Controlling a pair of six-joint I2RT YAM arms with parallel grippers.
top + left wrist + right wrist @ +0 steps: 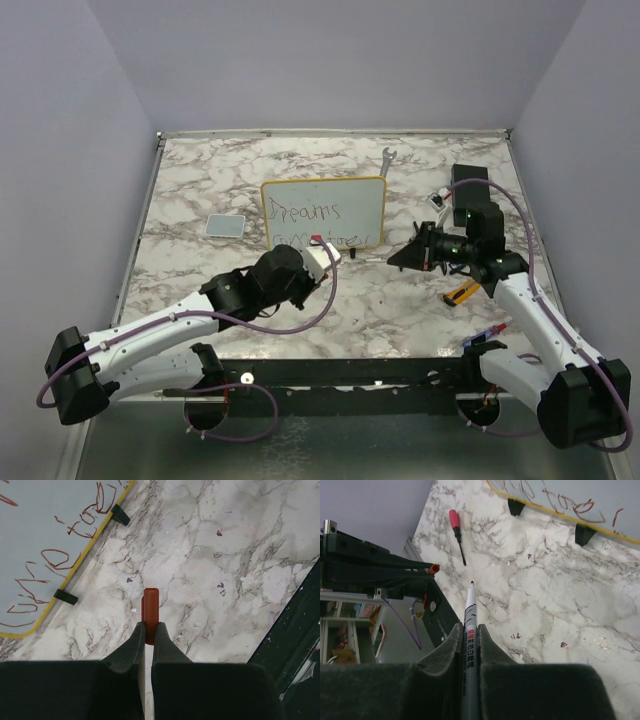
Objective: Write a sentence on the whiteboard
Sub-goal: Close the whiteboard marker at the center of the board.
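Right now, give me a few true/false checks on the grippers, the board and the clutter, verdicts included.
1. The left gripper is shut on a red cap. True.
2. The right gripper is empty. False: it is shut on a marker whose tip is bare.
3. The whiteboard is blank. False: the sentence is on it in two lines.
4. A wrench lies beyond the whiteboard's far right corner. True.
5. The grey pad leans against the whiteboard. False: it lies flat, apart from it, on its left.
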